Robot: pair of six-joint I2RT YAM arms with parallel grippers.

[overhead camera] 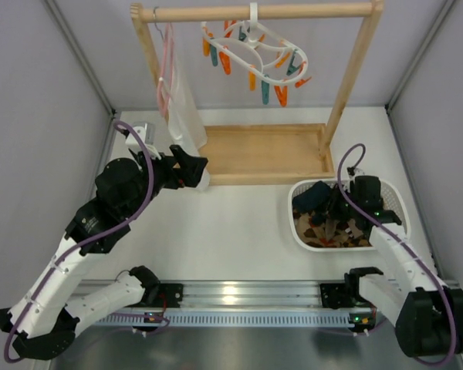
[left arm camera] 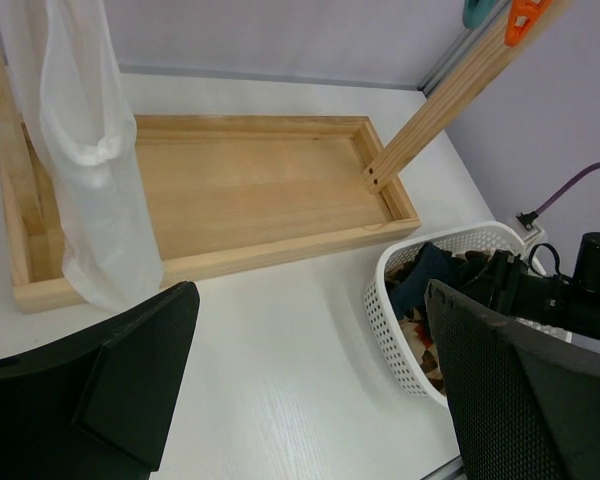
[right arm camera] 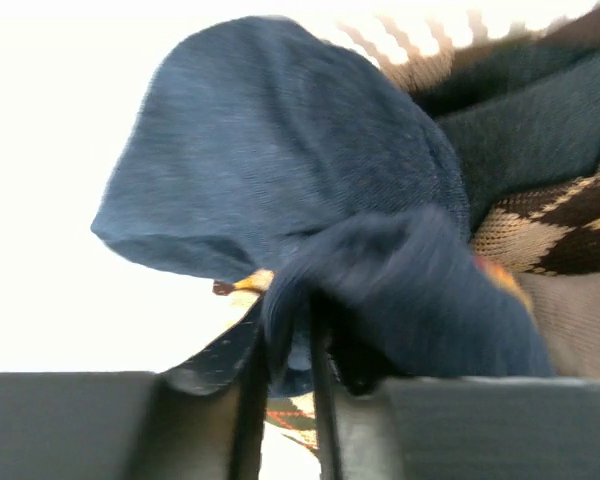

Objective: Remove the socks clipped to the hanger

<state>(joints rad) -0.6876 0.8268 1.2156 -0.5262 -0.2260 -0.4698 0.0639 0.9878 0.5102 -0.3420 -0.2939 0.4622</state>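
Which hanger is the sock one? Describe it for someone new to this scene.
Start at the wooden rail across the back. Near its middle hangs the white oval hanger, ringed with orange and teal clothespins; the pink hanger to its left has none.

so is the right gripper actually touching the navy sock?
Touching. Right wrist view: the right gripper has a fold of the navy sock pinched between its nearly closed jaws.
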